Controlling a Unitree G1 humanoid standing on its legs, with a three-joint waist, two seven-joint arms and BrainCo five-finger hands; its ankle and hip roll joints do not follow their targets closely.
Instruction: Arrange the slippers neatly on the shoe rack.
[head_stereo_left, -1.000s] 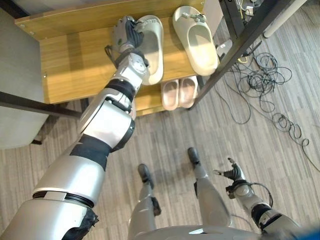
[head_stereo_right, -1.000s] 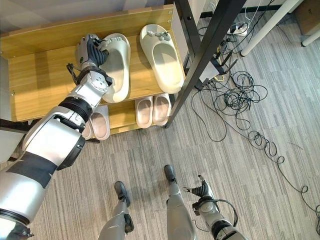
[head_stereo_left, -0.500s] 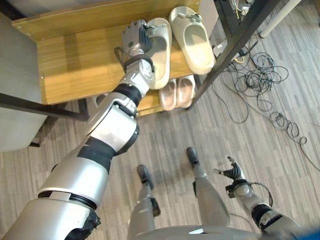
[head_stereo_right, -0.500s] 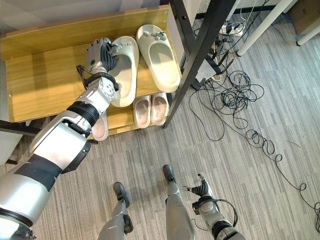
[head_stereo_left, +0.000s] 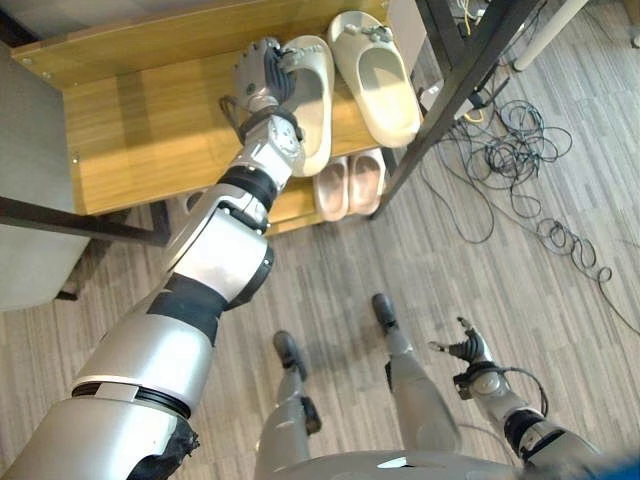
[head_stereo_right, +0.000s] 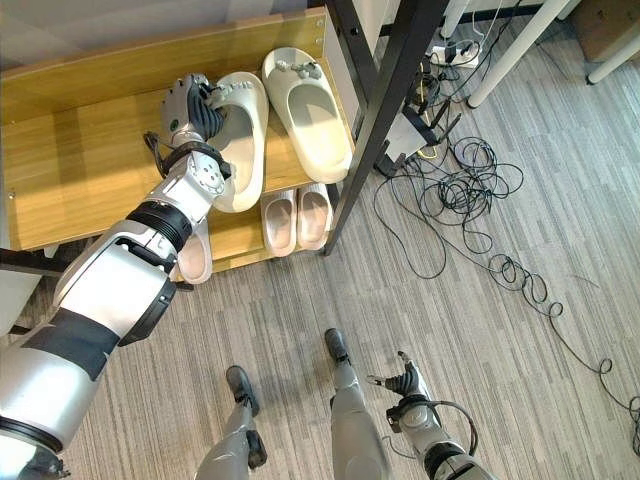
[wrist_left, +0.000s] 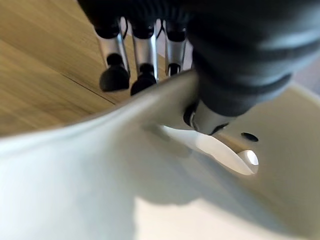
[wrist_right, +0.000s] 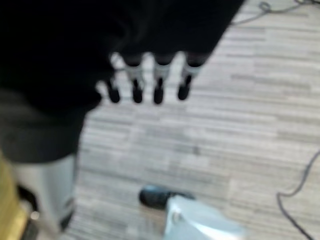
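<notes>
Left slipper gripped on the rack's top shelf, its mate just to the right

In the left eye view, the left hand (head_stereo_left: 262, 72) is seen at the far end of the left slipper (head_stereo_left: 310, 100), which lies on the top shelf of the shoe rack (head_stereo_left: 150, 120); its long axis runs near to far, close beside the right slipper (head_stereo_left: 378, 78), whose near end angles rightward. In the right eye view, small pink slippers (head_stereo_right: 297, 218) are seen on the lower shelf, a black frame post (head_stereo_right: 365, 110) stands right of the rack, and the right hand (head_stereo_right: 405, 382) hangs low, far from the rack. In the left wrist view, the slipper's edge is pinched between fingers (wrist_left: 145, 55) and thumb. In the right wrist view, relaxed straight fingers (wrist_right: 159, 80) are shown over the floor (wrist_right: 240, 115).
</notes>
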